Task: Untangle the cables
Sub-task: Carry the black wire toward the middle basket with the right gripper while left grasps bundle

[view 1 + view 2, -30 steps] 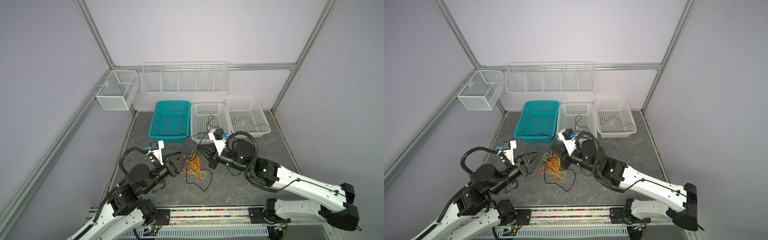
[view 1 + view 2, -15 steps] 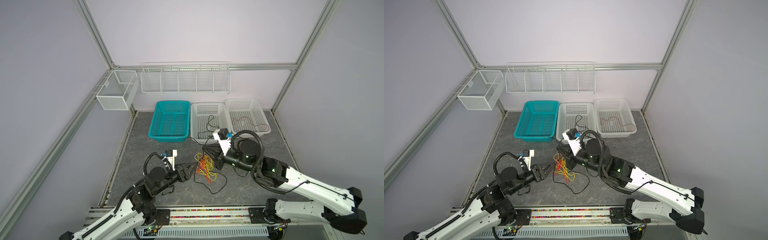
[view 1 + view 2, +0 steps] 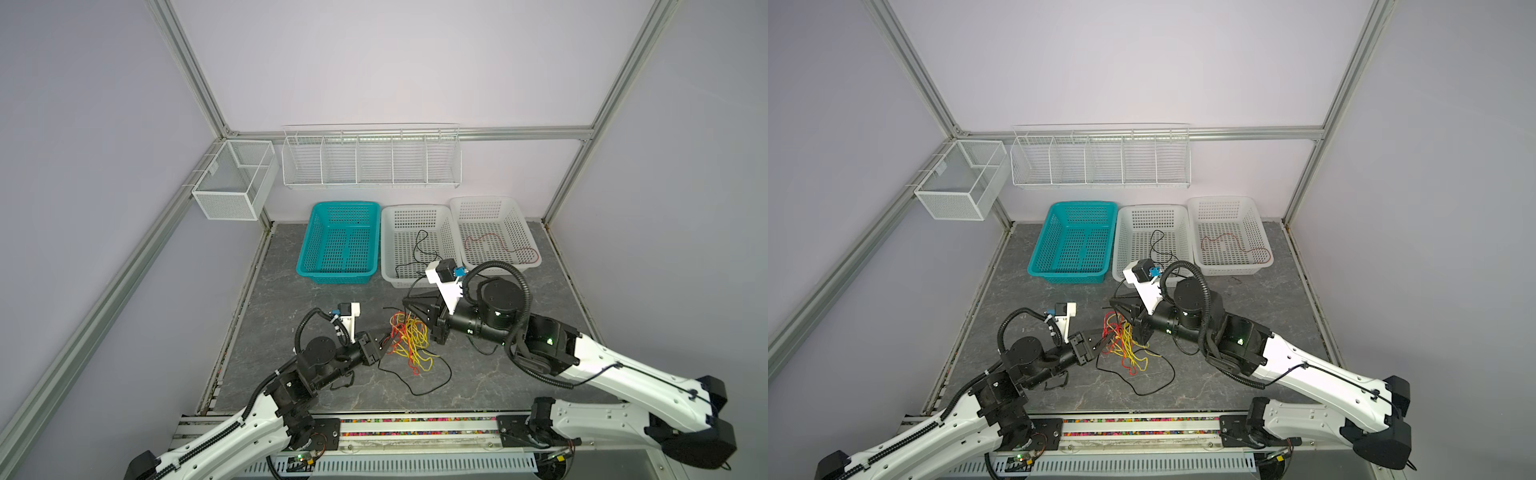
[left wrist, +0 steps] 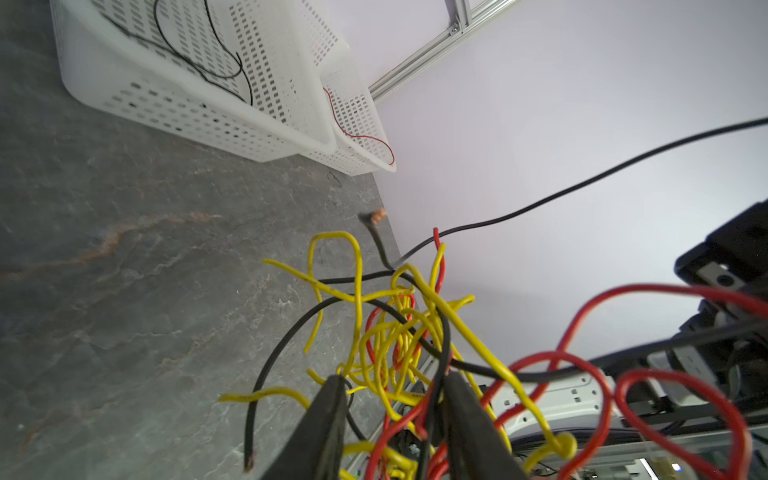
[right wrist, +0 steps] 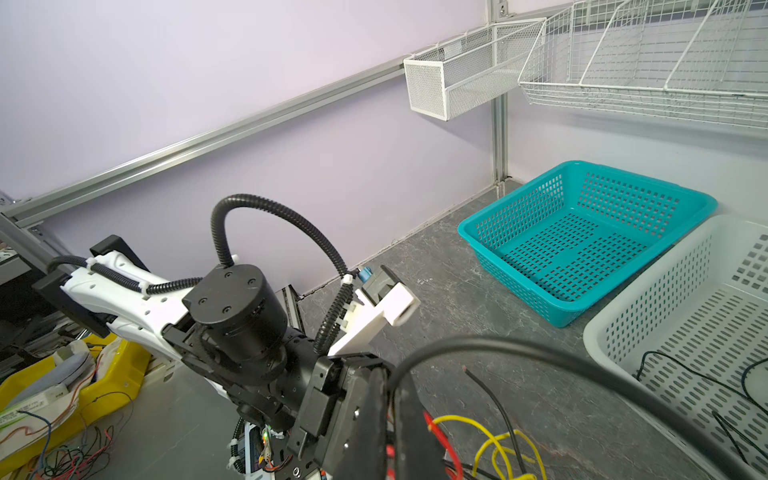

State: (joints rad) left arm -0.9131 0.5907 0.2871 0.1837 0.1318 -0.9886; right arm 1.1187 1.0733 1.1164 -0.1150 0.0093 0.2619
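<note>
Three baskets (image 3: pixel 306 243) (image 3: pixel 388 249) (image 3: pixel 528 235), two tools (image 3: pixel 390 337) (image 3: pixel 407 308), tangled cables (image 3: pixel 411 337)

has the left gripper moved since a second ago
Yes. In both top views the left gripper has shifted right, from below the teal plastic basket to past its right edge, into the tangle of yellow, red and black cables.

Soft, even light from above fills both top views: the back wall (image 3: pixel 395 62) glows pale, the side walls (image 3: pixel 83 166) fall greyer, and the arms (image 3: pixel 623 374) cast only faint, diffuse shadows on the worktop (image 3: pixel 478 386). Wide lenses stretch the corners. In the left wrist view the cables (image 4: pixel 415 332) nearest the lens and the left tool (image 4: pixel 395 380) are blurred. In the right wrist view a close black cable (image 5: pixel 519 343) smears out of focus.
</note>
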